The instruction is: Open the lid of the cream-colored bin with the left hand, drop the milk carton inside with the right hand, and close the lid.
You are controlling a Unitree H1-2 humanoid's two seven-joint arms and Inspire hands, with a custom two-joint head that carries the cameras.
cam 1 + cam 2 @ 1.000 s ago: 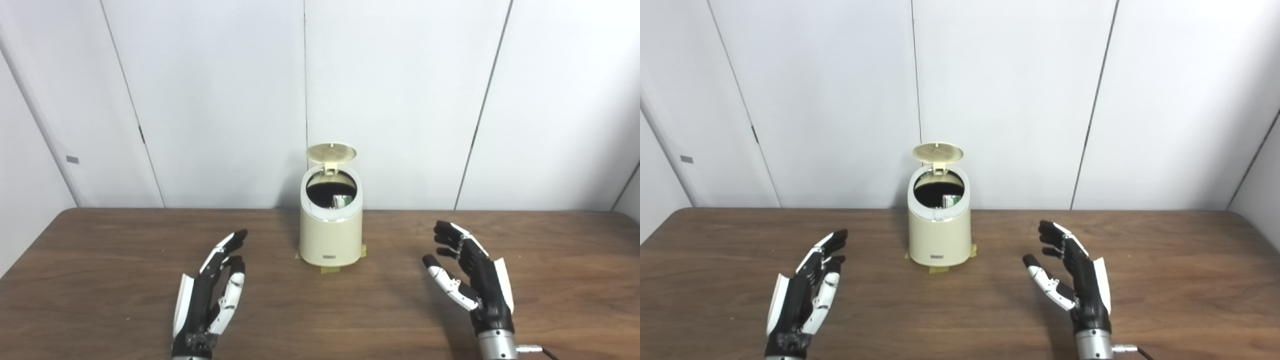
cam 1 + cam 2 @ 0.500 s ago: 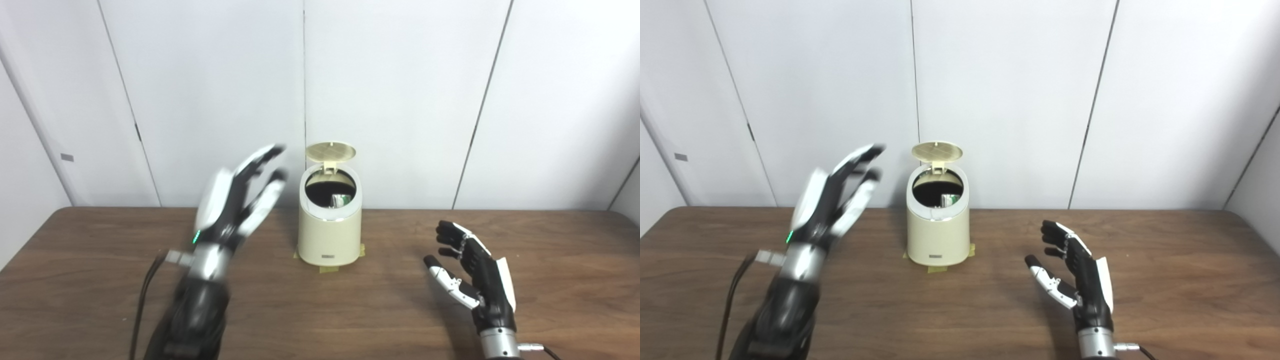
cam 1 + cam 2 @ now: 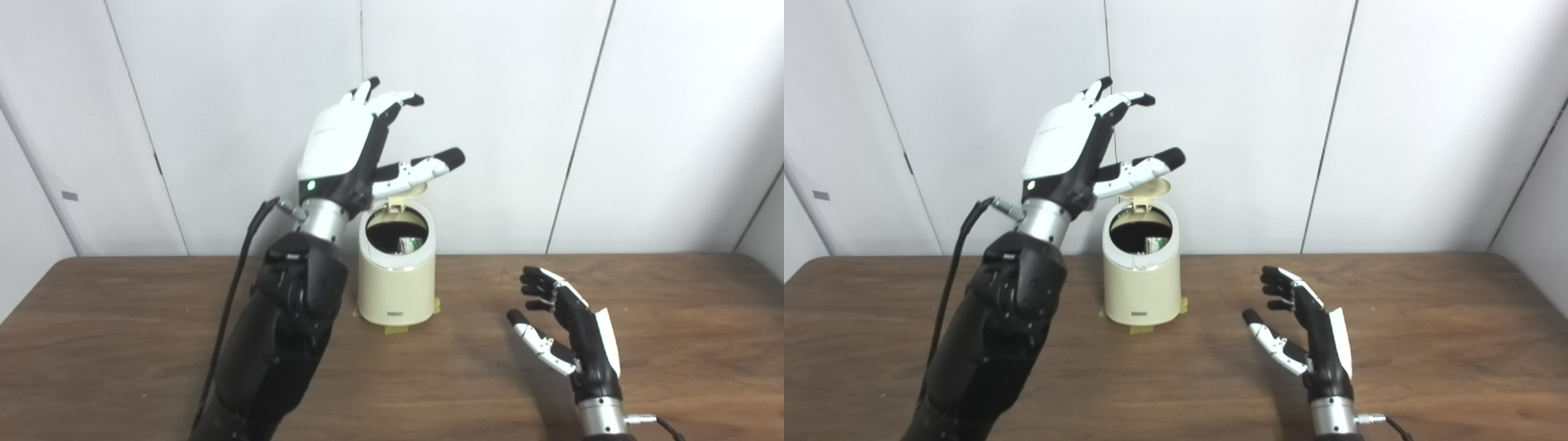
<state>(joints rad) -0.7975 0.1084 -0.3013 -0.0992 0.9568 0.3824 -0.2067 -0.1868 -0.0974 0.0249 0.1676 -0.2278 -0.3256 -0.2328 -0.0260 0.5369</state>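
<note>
**Left hand raised beside the open lid**

We see the left hand (image 3: pixel 343 144) lifted high, fingers spread and holding nothing, its thumb (image 3: pixel 422 168) stretched across in front of the upright lid (image 3: pixel 404 190) so that most of the lid is hidden; whether the thumb touches the lid we cannot tell. The left forearm rises from the bottom edge and passes to the left of the cream-colored bin (image 3: pixel 397 288). The right hand (image 3: pixel 566 334) hangs low over the table (image 3: pixel 122 343), well to the right of the bin, fingers loosely curled and apart, empty.

The bin stands near the back of the table, its mouth open, with strips of tape (image 3: pixel 398 329) at its foot. Inside the dark opening we make out the milk carton (image 3: pixel 409 245), a pale shape with a touch of green against the right inner wall. Behind everything runs a white panelled wall (image 3: pixel 674 122).

A second ago the left hand lay low over the table, left of the bin; half a second ago it was blurred in mid-rise; now it is up at the lid. The right hand has barely changed, and the carton lay in the bin then too. The whole view has shifted slightly.
</note>
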